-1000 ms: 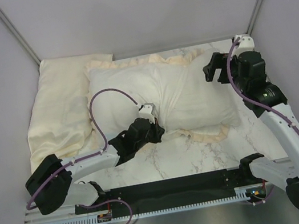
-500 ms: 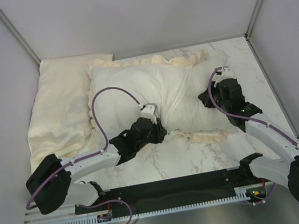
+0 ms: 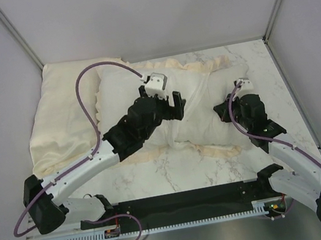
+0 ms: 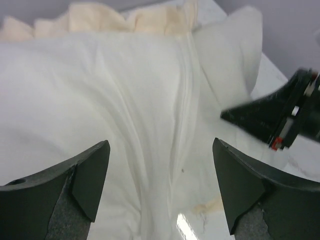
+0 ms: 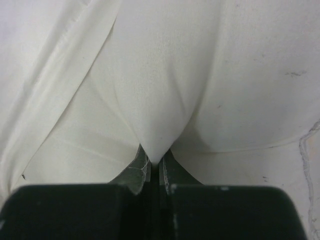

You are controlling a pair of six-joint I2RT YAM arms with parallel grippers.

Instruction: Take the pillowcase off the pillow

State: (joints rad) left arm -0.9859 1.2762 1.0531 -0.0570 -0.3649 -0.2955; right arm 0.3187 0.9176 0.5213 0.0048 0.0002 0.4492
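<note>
The pillowcase (image 3: 136,87) shows its whitish face and cream frill (image 3: 215,146), with the pillow inside. The pillow's plain white end (image 3: 234,79) pokes out on the right, past the case's hem (image 4: 189,85). My left gripper (image 3: 164,108) hangs open above the middle of the case, its fingers (image 4: 90,175) wide apart with only fabric far below. My right gripper (image 3: 224,109) is low at the pillow's right end. It is shut on a pinch of white fabric (image 5: 157,125) just beside the hem; that fabric looks like the pillow's.
A flat pale-yellow cloth (image 3: 61,119) lies along the left side, partly under the pillowcase. Bare marble table (image 3: 183,175) shows in front of the pillow. Grey walls close the back and sides, and the arm bases sit at the near edge.
My left gripper opened, let go of the case's near edge and rose over the pillow's middle. My right gripper came in from the far right, dropped to the pillow's end and shut on fabric.
</note>
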